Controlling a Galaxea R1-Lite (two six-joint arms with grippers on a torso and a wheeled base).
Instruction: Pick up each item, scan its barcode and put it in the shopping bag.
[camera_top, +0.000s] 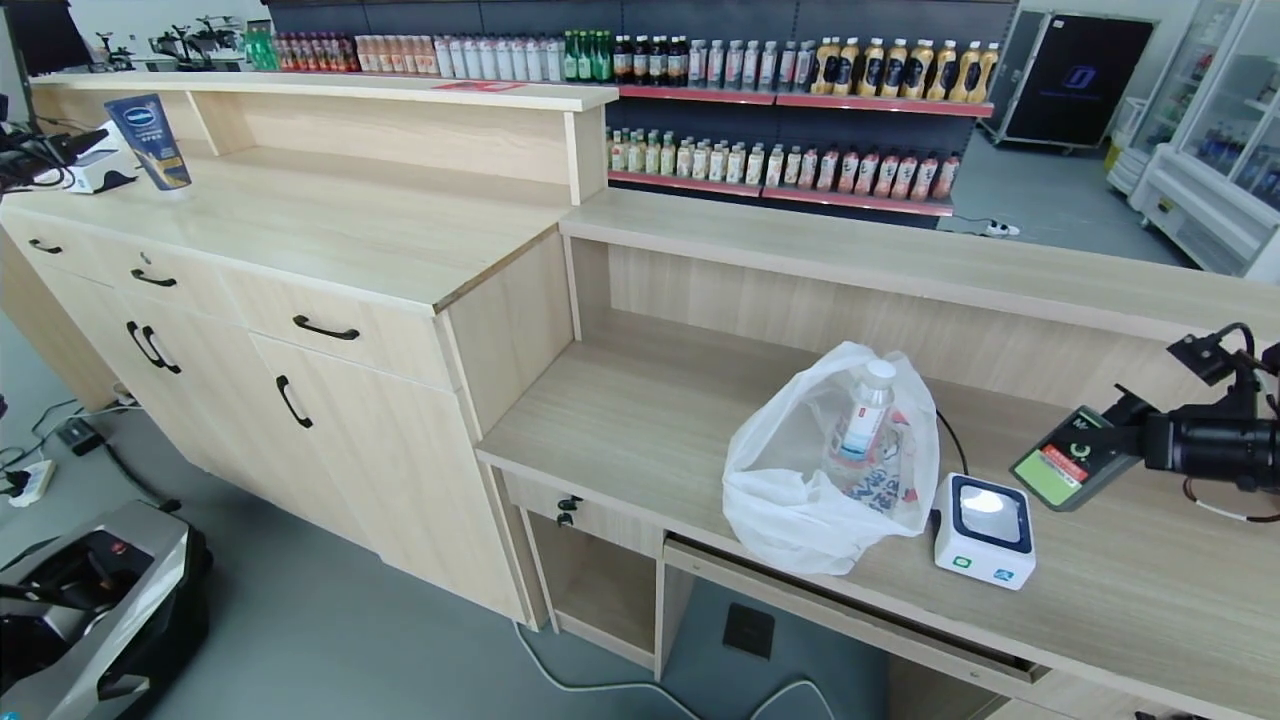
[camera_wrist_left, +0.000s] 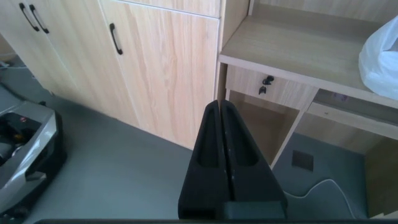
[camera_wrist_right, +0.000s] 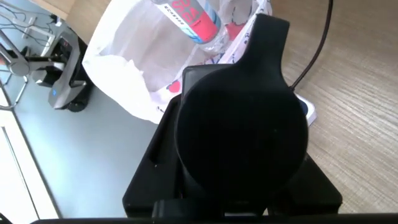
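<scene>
The right hand (camera_top: 1125, 445) is gripping a flat green-labelled pack (camera_top: 1070, 462) above the light wood table (camera_top: 650, 420), near the white scanner (camera_top: 985, 528). The shopping bag (camera_top: 790, 490) is sitting beside the scanner with a bottle (camera_top: 862, 415) inside. The left hand (camera_wrist_left: 222, 152) is hanging closed, empty, over the grey floor (camera_wrist_left: 124, 168). Drink shelves (camera_top: 800, 100) are lining the back wall.

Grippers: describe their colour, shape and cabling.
Left gripper: matte black, two flat fingers tapering into a narrow wedge. Right gripper: also black, on a thick black cylindrical wrist, with a small black bracketed camera above and thin cables looping around it.
</scene>
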